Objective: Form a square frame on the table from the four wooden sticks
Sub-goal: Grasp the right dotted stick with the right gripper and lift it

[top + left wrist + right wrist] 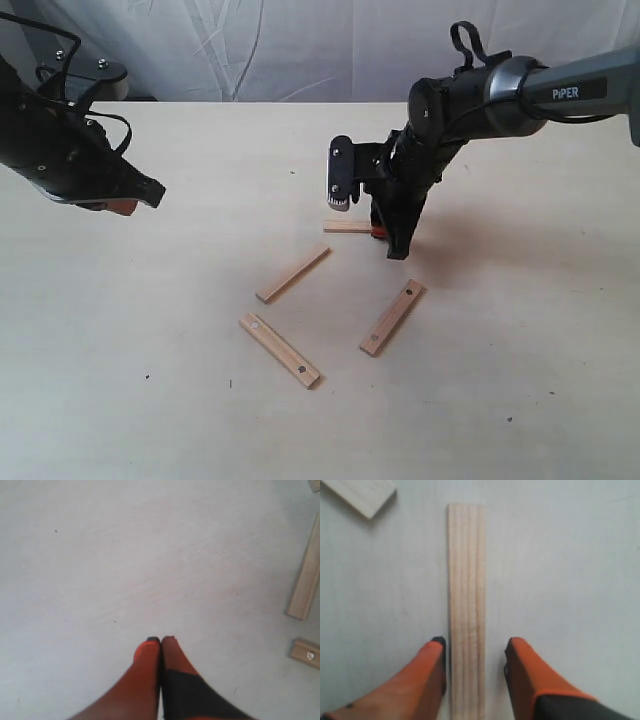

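Here, the right gripper (475, 647), spread wide, straddles the far stick (466, 580) on the pale desk (520, 380); its arm (520, 92) hides most of that stick from the exterior camera. Nearer lie three more, ends apart: left stick (293, 274), near stick (279, 350), right stick (392, 317). The left gripper (161, 641), pressed together, hangs well left.

Exterior cam sits up high, looking down across the table (120, 400) toward a white curtain (250, 50), far enough back to catch all four sticks (292, 275). Left wrist cam peers down past its fingertips (148, 652) at mostly bare table, just three stick ends (304, 587) at the picture's edge. Right wrist cam is way closer, staring straight down along one stick (466, 580), the same one under the right gripper (388, 243) in the exterior shot.
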